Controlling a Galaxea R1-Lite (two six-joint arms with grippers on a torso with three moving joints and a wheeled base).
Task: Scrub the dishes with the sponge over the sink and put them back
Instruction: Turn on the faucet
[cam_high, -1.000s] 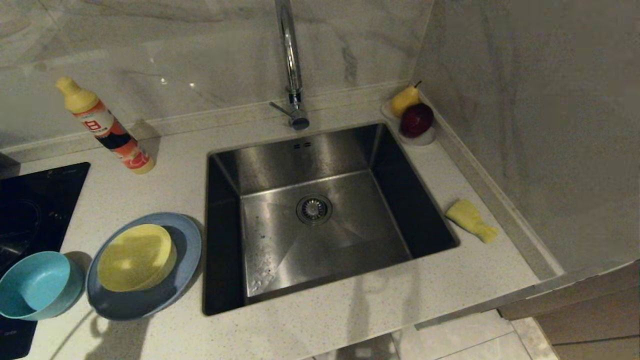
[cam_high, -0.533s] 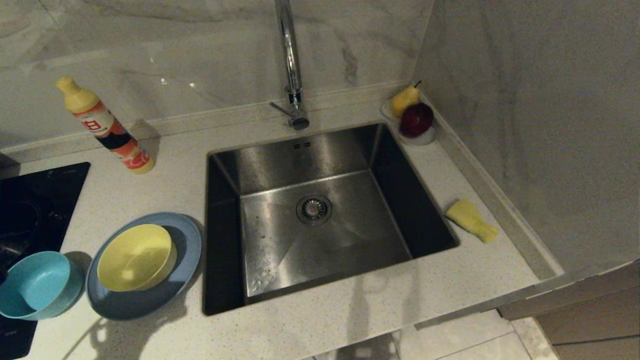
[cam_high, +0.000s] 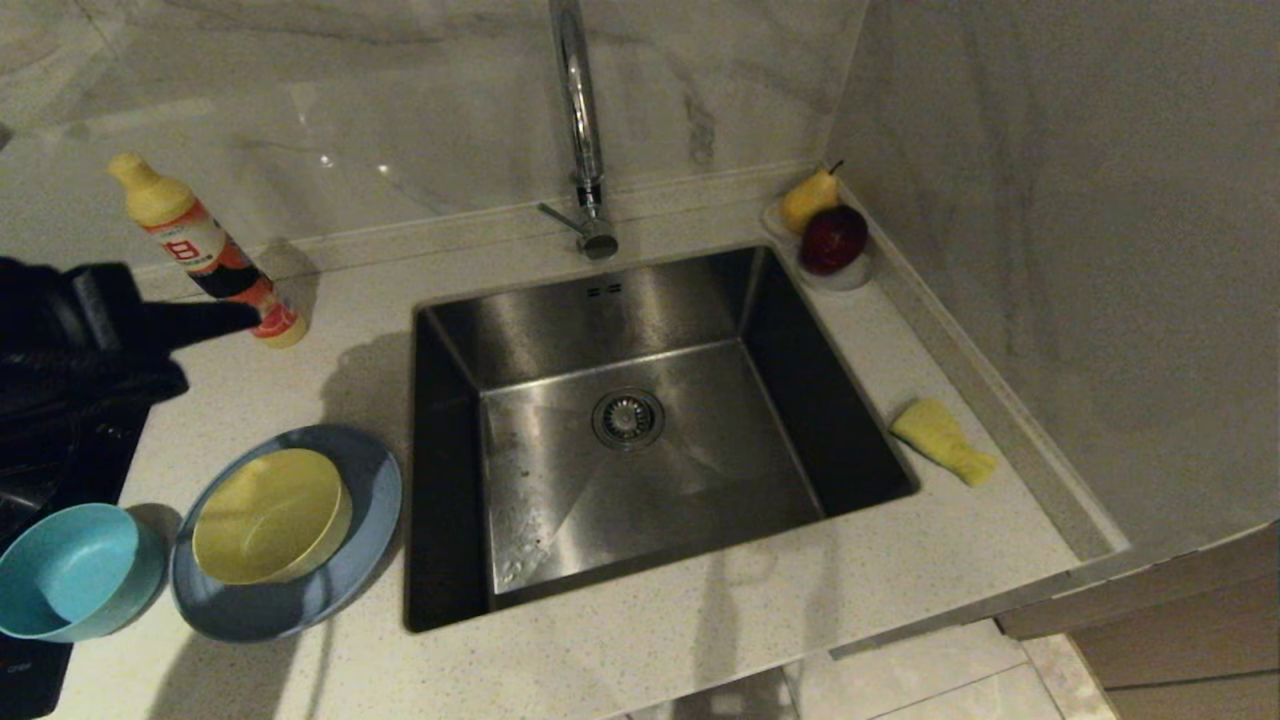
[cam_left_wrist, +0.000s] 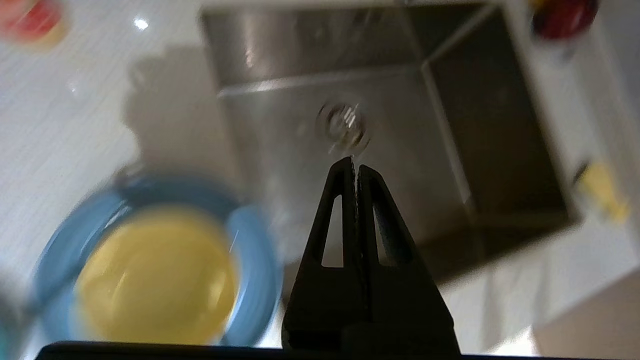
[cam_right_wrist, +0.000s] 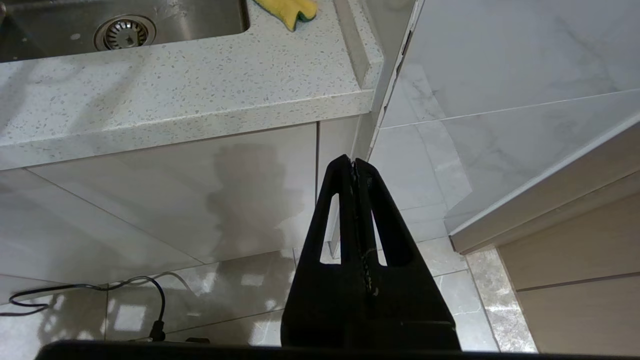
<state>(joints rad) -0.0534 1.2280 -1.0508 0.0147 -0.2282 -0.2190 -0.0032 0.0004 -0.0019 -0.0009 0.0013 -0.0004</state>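
Left pincer (cam_high: 245, 314), pressed together and empty, hovers beside the red-labelled bottle (cam_high: 205, 252), its writing unreadable.

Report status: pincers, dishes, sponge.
Left pincer shut, empty, above counter by detergent bottle. Right pincer shut, parked above counter height. Dishes untouched; sponge right of sink.

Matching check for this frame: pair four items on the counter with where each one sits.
1. yellow bowl
2. teal-blue bowl
3. sponge
4. red apple

A. counter right of the sink
B. on the blue-grey plate
C. back right corner, beside the pear
D. leftmost, beside the plate

Pairs: 1-B, 2-D, 3-A, 4-C
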